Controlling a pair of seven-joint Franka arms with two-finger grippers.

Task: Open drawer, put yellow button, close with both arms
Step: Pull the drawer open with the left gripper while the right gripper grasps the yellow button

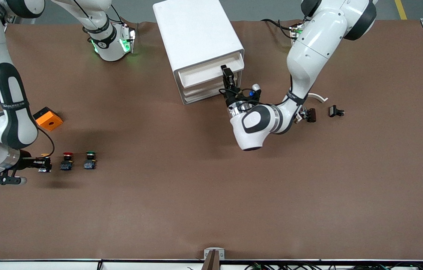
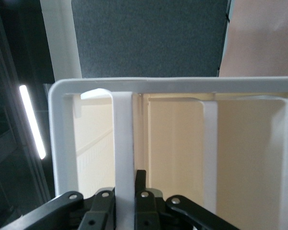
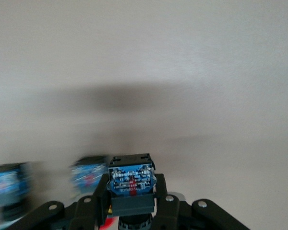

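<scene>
A white frame rim (image 2: 182,85) was seen running across the middle of the frame, with cream panels below it, divided by white vertical strips. The left gripper (image 2: 125,203) was seen at the bottom edge, its black fingers (image 2: 140,184) clamped on one white strip (image 2: 123,153). A dark grey panel (image 2: 149,38) filled the upper centre, and a bright light bar (image 2: 32,122) was seen at the left edge.

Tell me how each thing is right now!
top drawer: pulled out a little, gripped at its front.
left gripper: shut on the top drawer's front.
right gripper: shut on the yellow button.
red button: lying on its side on the table, untouched.
green button: lying on its side on the table, untouched.
</scene>
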